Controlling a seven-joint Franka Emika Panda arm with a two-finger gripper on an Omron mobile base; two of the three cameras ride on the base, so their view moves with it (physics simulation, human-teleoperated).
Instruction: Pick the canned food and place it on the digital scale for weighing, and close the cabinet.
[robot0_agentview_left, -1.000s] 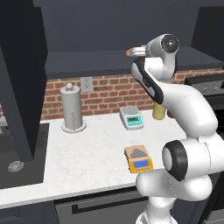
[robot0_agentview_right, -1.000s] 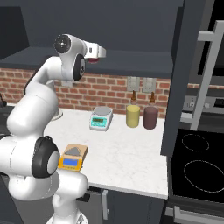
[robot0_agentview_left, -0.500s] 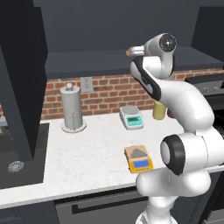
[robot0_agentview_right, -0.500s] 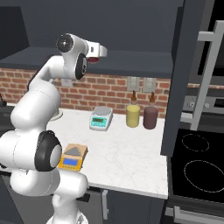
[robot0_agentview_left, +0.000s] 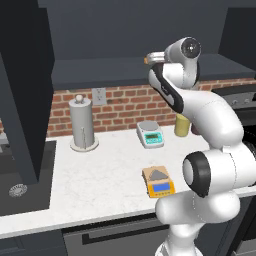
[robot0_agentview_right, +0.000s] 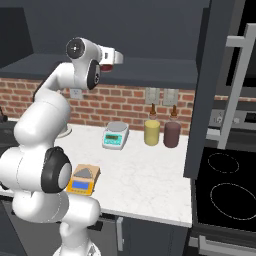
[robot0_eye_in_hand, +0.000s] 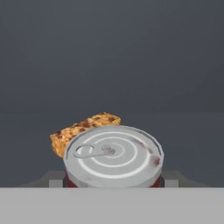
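You're on the pick step imo. The small dark red-brown can with silvery pull-tab lid (robot0_eye_in_hand: 113, 157) sits on the dark cabinet shelf (robot0_eye_in_hand: 183, 135), right between the gripper (robot0_eye_in_hand: 113, 183) tips; can't tell if the jaws have clamped yet. Next: grip firmly, lift clear of the orange-brown granola piece (robot0_eye_in_hand: 83, 130) behind it, then head down to the orange-yellow square scale w/ grey plate (robot0_agentview_left: 158, 181) on the counter

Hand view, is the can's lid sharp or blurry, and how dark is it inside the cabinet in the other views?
Hand view: the dark red-brown can's silvery lid is sharp, pull tab and rings clear, evenly lit, no glare. Left base view: the dark navy-grey cabinet interior is dim and flat. Right base view: equally dim; the white counter is bright.
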